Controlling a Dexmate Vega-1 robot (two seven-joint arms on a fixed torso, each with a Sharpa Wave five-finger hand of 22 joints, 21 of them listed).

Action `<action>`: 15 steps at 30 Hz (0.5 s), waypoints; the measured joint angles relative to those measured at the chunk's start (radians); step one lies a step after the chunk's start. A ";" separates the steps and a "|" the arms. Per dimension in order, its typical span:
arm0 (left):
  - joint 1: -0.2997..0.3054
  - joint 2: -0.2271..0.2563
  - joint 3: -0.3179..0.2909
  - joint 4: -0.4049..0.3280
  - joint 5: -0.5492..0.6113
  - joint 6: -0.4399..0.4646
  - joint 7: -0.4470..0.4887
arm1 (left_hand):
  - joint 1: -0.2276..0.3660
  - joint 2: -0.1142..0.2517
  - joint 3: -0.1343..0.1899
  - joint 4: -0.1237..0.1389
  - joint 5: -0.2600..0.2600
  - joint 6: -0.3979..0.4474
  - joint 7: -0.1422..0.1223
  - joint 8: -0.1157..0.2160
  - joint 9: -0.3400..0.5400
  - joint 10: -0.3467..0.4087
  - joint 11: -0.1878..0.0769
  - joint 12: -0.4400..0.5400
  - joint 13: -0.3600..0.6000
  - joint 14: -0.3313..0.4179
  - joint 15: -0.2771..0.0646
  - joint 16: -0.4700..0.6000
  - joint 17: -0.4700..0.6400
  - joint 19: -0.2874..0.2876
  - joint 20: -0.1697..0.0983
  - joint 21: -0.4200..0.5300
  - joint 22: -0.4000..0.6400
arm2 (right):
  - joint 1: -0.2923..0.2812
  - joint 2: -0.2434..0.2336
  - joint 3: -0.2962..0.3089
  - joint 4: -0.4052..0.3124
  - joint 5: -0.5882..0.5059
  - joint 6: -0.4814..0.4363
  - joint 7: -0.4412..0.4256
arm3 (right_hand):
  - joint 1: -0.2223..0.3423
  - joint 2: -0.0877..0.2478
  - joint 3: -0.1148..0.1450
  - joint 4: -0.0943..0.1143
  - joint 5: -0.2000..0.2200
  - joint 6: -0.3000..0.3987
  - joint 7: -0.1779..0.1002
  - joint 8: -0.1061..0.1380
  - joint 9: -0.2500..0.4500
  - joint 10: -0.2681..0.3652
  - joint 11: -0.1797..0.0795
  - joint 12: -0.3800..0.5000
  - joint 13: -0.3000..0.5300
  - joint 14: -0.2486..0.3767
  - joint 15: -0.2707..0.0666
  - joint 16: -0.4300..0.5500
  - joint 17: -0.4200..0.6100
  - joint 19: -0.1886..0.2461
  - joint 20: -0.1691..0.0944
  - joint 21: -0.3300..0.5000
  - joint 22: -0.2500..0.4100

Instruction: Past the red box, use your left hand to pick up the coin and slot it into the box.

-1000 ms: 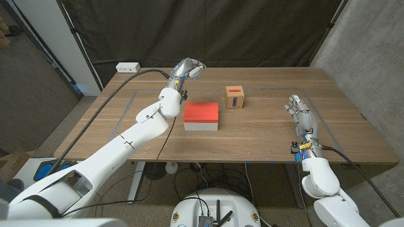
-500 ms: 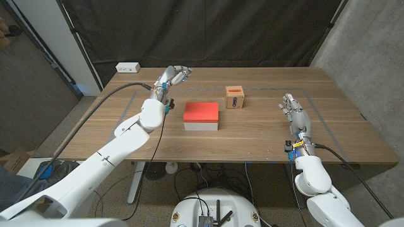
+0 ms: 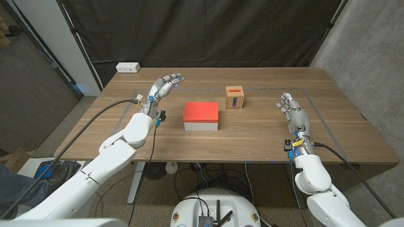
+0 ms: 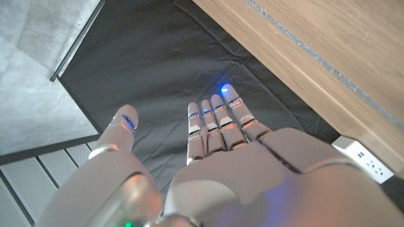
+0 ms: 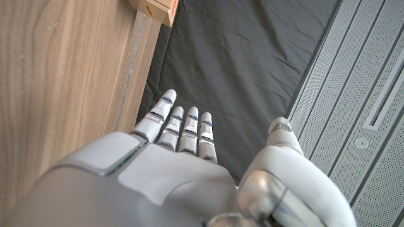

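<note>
While the red box (image 3: 201, 116) lies flat near the middle of the wooden desk (image 3: 252, 135), the robot's left hand (image 3: 161, 87) hangs above the desk's far left part, well to the left of the box and apart from it. Its fingers (image 4: 214, 123) are stretched out straight, side by side, with the thumb standing off from them, and they hold nothing. Past the red box and a little to its right stands a small wooden box (image 3: 235, 97) with a dark slot on its front face, framed in purple; it touches neither hand. The coin cannot be made out on the desk or in either hand. The right hand (image 3: 294, 111) stands near the desk's right edge, its fingers (image 5: 180, 129) straight and close together, thumb apart, likewise holding nothing. A white power strip (image 3: 127, 66) sits at the desk's far left corner, before a black curtain (image 3: 208, 31) that hangs behind the desk.
</note>
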 measured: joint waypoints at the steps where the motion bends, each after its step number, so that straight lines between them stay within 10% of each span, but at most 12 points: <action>1: 0.004 -0.003 -0.002 0.010 -0.014 -0.022 -0.009 | -0.006 0.005 -0.008 0.001 0.000 -0.021 0.001 0.000 -0.001 -0.017 0.002 -0.013 0.000 -0.019 0.001 -0.014 0.000 -0.015 0.000 -0.015 0.000 | 0.001 0.000 0.000 0.001 0.001 0.001 0.001 | 0.000 0.000 -0.003 0.003 0.000 0.000 0.000 0.000 0.000 0.000 0.000 0.000 0.000 0.000 0.000 0.000 0.000 0.000 0.000 0.000 0.000; 15: 0.047 -0.054 -0.021 0.111 -0.165 -0.210 -0.075 | -0.044 0.010 -0.047 0.008 0.000 -0.119 0.000 0.000 -0.010 -0.105 0.013 -0.071 0.000 -0.120 0.014 -0.088 0.000 -0.093 0.006 -0.107 0.003 | 0.039 -0.020 -0.021 0.064 0.085 0.049 0.101 | 0.000 0.000 -0.003 0.003 0.000 -0.036 0.011 -0.013 0.000 -0.004 0.004 0.000 0.000 -0.002 -0.013 0.000 0.000 0.010 -0.018 0.000 0.000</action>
